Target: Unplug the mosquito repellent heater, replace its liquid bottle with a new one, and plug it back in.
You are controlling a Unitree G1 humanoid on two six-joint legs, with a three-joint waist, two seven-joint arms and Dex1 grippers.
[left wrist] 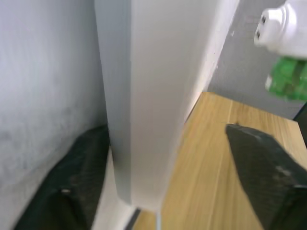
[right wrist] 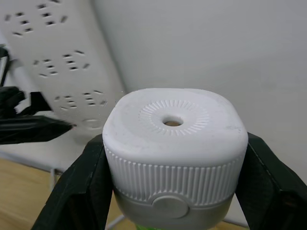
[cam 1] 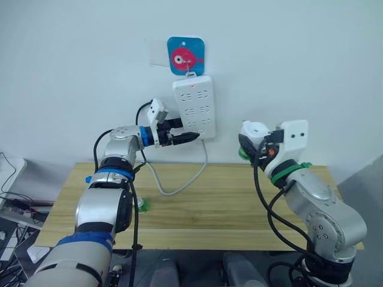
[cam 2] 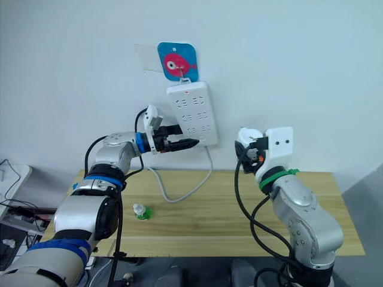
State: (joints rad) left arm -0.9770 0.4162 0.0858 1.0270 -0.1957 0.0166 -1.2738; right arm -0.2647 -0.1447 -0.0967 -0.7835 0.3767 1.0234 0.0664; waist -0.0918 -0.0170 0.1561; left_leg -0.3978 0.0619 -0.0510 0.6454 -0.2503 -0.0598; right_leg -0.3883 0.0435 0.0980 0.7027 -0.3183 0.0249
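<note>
My right jaws (cam 1: 256, 145) clamped the heater (cam 1: 254, 133), upright, well right of the strip (cam 1: 194, 107); my left jaws (cam 1: 179, 138) straddled the strip's lower edge, wide.

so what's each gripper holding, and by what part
Right gripper holds the mosquito repellent heater by its ribbed sides. Left gripper straddles the power strip's lower edge.

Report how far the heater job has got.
Done, by the look of it: the heater is out of the power strip, held off the wall in the right gripper, with a green bottle under it. A small green bottle lies on the table; which is the new one I cannot tell. In hand: the left gripper's fingers straddle the strip's lower edge. Left: plugging back in.
</note>
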